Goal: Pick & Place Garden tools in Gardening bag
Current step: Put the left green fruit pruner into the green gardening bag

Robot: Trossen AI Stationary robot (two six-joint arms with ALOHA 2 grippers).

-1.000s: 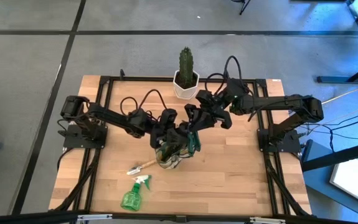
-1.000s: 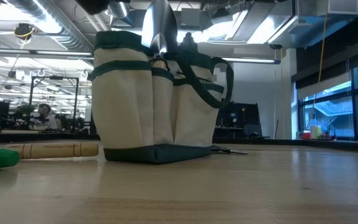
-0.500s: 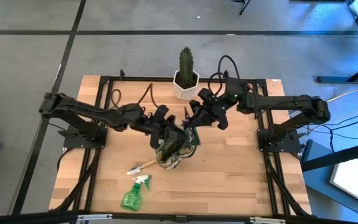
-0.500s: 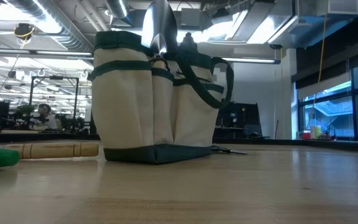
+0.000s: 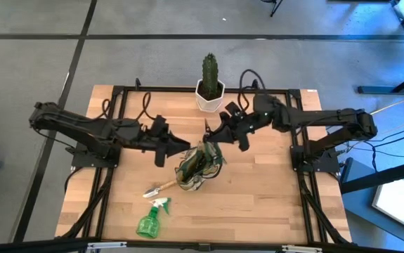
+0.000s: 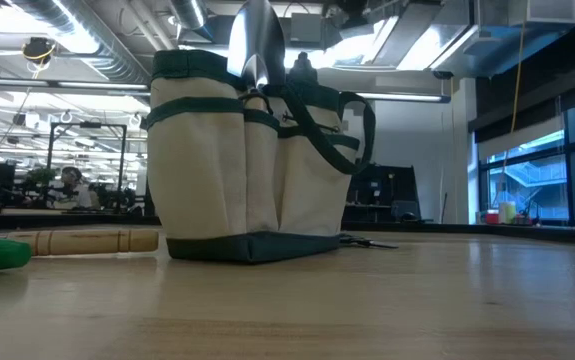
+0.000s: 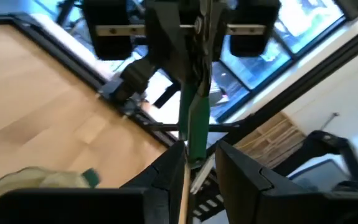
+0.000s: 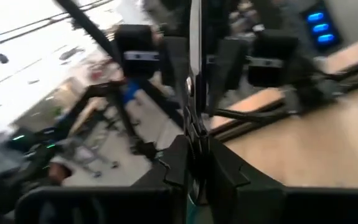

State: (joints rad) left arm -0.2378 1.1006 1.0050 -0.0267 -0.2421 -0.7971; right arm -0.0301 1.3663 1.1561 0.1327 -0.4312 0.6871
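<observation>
The gardening bag (image 5: pixel 199 167), tan with dark green trim, stands on its base at mid-table. In the low view (image 6: pixel 252 160) a silver trowel blade (image 6: pixel 257 40) sticks out of its top. My right gripper (image 5: pixel 209 138) is just beyond the bag's far side, shut on a green-handled garden tool. My left gripper (image 5: pixel 186 147) is open, just left of the bag. In the left wrist view that tool (image 7: pixel 197 124) shows beyond its fingers; I cannot tell whether they touch it. A wooden-handled trowel (image 5: pixel 161 188) and the green spray bottle (image 5: pixel 151 219) lie on the table nearer the front. My right gripper pinches the metal-bladed tool between its two fingers, seen edge-on in its wrist view. The fingers slant down from the table's far right. The strap hangs loose at the side of the bag, which stays on the table.
A green cactus in a white pot (image 5: pixel 209 86) stands at the table's far edge, behind my right gripper. Black frame rails (image 5: pixel 117 105) run along the table's sides. Bare wood shows right of the bag (image 5: pixel 265 190).
My left gripper has drawn back from above the bag toward the table's left edge. My right gripper has moved a little toward the far edge and the left, still holding the green-handled tool. The bag has stayed in place.
</observation>
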